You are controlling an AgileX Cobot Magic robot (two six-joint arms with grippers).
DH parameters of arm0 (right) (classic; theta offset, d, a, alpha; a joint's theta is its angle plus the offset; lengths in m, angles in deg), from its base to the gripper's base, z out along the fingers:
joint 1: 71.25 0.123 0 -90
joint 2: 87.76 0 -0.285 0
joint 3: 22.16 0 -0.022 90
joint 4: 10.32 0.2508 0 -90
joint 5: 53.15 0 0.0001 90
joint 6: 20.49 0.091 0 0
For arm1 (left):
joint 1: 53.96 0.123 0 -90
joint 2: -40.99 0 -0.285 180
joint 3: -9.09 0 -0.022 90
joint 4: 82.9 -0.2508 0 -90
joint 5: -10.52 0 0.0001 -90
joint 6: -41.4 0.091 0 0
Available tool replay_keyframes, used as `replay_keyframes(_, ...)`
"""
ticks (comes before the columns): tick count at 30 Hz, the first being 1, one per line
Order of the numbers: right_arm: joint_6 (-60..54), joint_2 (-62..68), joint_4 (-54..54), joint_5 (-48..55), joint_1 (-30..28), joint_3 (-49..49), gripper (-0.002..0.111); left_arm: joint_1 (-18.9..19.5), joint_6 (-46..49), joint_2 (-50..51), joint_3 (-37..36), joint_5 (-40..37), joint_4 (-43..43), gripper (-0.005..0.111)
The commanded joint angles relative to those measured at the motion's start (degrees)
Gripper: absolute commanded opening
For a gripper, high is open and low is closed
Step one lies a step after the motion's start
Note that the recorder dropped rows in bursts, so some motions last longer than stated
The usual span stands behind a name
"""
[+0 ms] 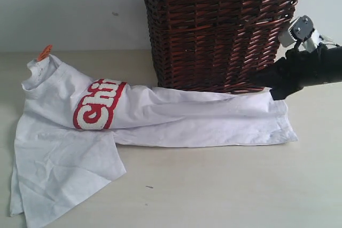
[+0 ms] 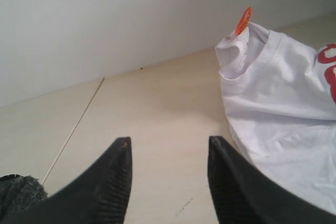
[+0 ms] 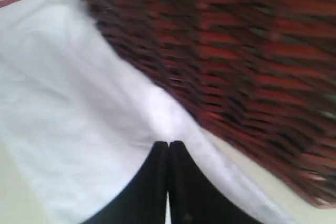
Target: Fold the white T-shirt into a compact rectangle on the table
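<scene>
Right gripper [image 3: 168,145]: fingers pressed flat together, tips in the air above the white T-shirt [image 3: 79,87], right beside the woven dark wicker basket [image 3: 236,51]. Can't tell if any cloth is pinched. Left gripper [image 2: 168,140] shows only in its wrist view: ribbed black fingers [image 2: 118,171] parted, nothing between them, over the bare beige table [image 2: 157,108]. Collar and orange tag [image 2: 243,20] off to one side. Exterior view: shirt lies long and rumpled along the basket front.

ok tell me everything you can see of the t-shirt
The T-shirt is white, cotton-looking cloth, wrinkled, lying on the table as a long folded band: collar with an orange tag at one end, hem at the other. White letters on a red strip cross the chest. A loose flap spreads frontward. Its far edge meets the basket; the shut right gripper is above its hem corner.
</scene>
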Motion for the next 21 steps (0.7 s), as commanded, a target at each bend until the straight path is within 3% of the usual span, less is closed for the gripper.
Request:
replay_keyframes(1,14.57,1.07,-31.69,-1.78,2.88,-0.12,0.0,0.07,0.11,-0.23,-0.14,0.1,0.53,0.045)
replay_keyframes(4,18.96,3.94,-39.91,-8.86,3.19,-0.12,0.0,0.07,0.11,-0.23,-0.14,0.1,0.53,0.045)
replay_keyframes(8,14.75,6.97,-30.89,-22.02,3.19,-0.12,0.0,0.07,0.11,-0.23,-0.14,0.1,0.53,0.045)
replay_keyframes(10,14.6,9.55,-32.16,-22.87,3.19,-0.12,0.0,0.07,0.11,-0.23,-0.14,0.1,0.53,0.045)
replay_keyframes(12,16.62,10.3,-39.2,-17.07,3.19,-0.12,0.0,0.07,0.11,-0.23,-0.14,0.1,0.53,0.045)
replay_keyframes(14,15.94,10.12,-45.27,-4.71,3.19,-0.12,0.0,0.07,0.11,-0.23,-0.14,0.1,0.53,0.045)
replay_keyframes(21,16.09,9.31,-54.5,17.81,3.19,-0.12,0.0,0.07,0.11,-0.23,-0.14,0.1,0.53,0.045)
